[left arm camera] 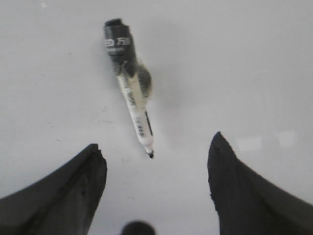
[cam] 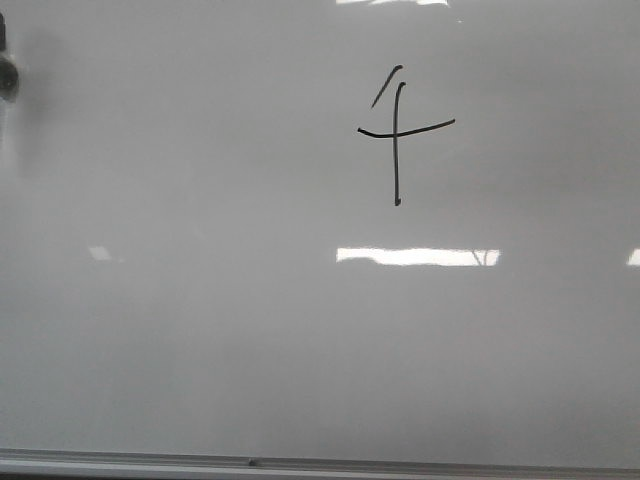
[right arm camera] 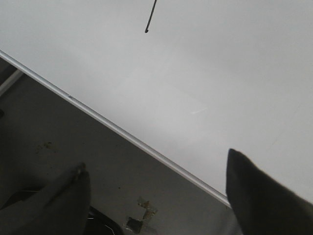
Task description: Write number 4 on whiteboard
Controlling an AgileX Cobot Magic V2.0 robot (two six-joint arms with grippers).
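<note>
Near edge: the whiteboard (cam: 200, 350) ends in a thin silver metal strip (cam: 300, 462) along its near edge in the front view; the right wrist view shows the same strip crossing slantwise, with a dark grey floor (right arm camera: 73, 152) beyond it bearing a few scraps and stains.
Right gripper: the right gripper (right arm camera: 156, 188) hangs above that edge, partly over the board and partly over the floor, its two dark fingers spread wide with nothing between them.
Board middle: bright rectangular light reflections (cam: 418, 256) lie across the glossy pale surface.
Number 4: the number 4 (cam: 398, 130) sits in the far half of the board, right of centre, toward the far edge; a long vertical stroke, a short slanted stroke at its top and a slightly curved crossbar, all thin black lines. The foot of its vertical stroke shows in the right wrist view.
Left gripper: the left gripper (left arm camera: 156, 169) has its fingers wide apart and grips nothing.
Marker: a marker (left arm camera: 128, 83) with a white barrel and black cap end lies flat on the board, its tip uncapped and pointing toward the gap between the left fingers, apart from both.
Far left edge: a blurred dark shape (cam: 6, 70) shows at the board's far left edge; what it is cannot be told.
</note>
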